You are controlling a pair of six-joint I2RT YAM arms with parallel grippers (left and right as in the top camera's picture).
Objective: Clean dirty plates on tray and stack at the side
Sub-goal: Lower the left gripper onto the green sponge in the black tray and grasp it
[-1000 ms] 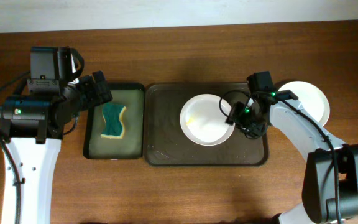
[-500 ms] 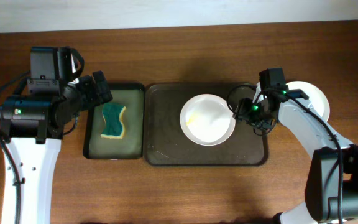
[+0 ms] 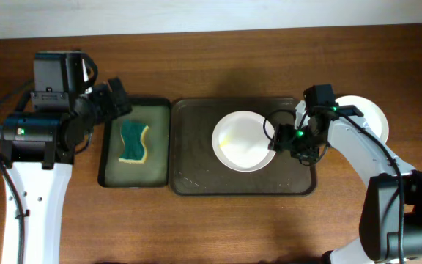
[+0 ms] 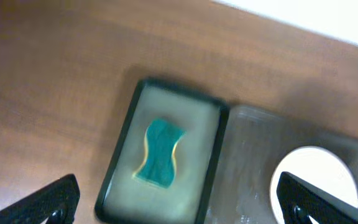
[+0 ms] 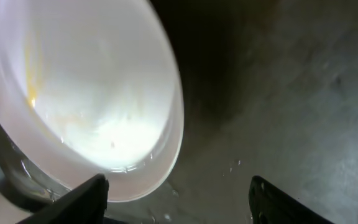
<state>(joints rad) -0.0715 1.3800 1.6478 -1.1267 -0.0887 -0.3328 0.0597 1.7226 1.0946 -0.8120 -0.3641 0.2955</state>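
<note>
One white plate (image 3: 365,116) lies by the tabletop's right edge, while the specked plate (image 3: 242,141) on the tray (image 3: 193,165) awaits cleaning, with my right gripper (image 3: 275,138) and left gripper (image 3: 120,103) both fingers-apart.

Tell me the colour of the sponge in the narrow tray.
The sponge is teal green with a yellow edge, which shows best in the overhead view.
</note>
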